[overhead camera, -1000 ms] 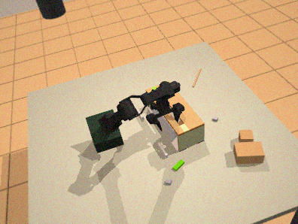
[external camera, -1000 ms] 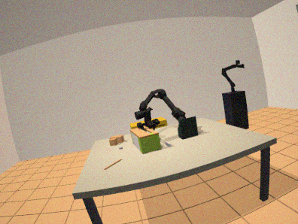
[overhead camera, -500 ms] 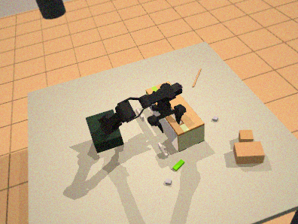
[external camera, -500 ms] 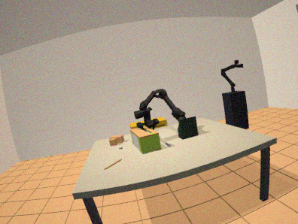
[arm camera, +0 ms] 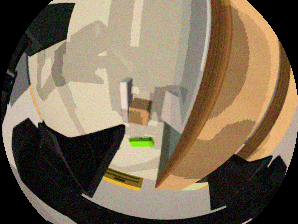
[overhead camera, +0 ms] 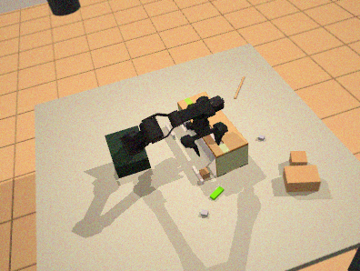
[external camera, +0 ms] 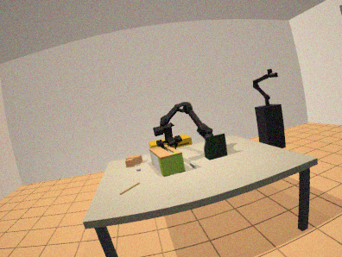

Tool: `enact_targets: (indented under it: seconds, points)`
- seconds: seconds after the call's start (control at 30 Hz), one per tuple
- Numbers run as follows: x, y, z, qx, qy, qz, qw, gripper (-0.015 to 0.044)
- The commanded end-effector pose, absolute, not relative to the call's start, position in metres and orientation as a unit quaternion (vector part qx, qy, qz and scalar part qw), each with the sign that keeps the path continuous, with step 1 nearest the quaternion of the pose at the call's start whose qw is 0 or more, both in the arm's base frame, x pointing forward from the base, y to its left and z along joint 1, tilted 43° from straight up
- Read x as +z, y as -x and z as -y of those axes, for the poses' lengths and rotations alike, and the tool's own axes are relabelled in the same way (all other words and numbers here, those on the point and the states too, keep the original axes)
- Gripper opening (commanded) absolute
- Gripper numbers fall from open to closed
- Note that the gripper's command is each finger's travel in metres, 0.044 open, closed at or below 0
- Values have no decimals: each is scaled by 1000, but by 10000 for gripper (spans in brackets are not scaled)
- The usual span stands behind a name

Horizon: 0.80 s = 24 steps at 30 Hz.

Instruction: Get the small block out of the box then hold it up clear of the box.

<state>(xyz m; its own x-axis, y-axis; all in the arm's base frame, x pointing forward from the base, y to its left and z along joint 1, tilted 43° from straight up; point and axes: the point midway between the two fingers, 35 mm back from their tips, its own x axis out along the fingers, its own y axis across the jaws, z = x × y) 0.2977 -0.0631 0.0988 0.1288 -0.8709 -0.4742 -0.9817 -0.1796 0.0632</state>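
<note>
The small brown block (overhead camera: 205,173) (arm camera: 140,111) sits on the table outside the box, just off the box's near front corner in the top view, beside a pale upright strip. The box (overhead camera: 232,165) (external camera: 172,167) (arm camera: 220,95) stands upright, with a wooden top and green ends. My gripper (overhead camera: 208,148) (external camera: 169,146) (arm camera: 165,136) is open and empty, above the box's front edge, one finger on the clear-front side and the other over the top. It is higher than the block and does not touch it. The block is not discernible in the exterior view.
A bright green piece (overhead camera: 216,193) (arm camera: 141,142) lies beyond the block, with a small grey cube (overhead camera: 204,213) farther on. Two orange-brown blocks (overhead camera: 302,178) (overhead camera: 298,157) and another grey cube (overhead camera: 261,137) are to the right of the box in the top view. A thin stick (overhead camera: 239,87) (external camera: 129,189) lies past its far end.
</note>
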Motion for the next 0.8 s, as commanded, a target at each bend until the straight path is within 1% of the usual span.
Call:
enact_targets:
  seconds: [0.0, 0.17, 0.33, 0.37, 0.4, 0.47, 0.5, 0.63, 0.77]
  points:
    - [110, -299, 51, 207, 741, -624, 136, 400]
    - [140, -293, 22, 208, 740, -625, 136, 400]
    - [139, -295, 23, 206, 744, -622, 135, 400]
    - [139, -295, 23, 201, 742, -623, 143, 374]
    - [140, -294, 24, 184, 737, -628, 167, 348]
    - [142, -292, 26, 124, 712, -642, 255, 295]
    - [143, -290, 27, 90, 695, -647, 302, 285]
    - [147, -286, 32, -46, 595, -646, 475, 285]
    - [151, -281, 35, -177, 456, -615, 619, 285]
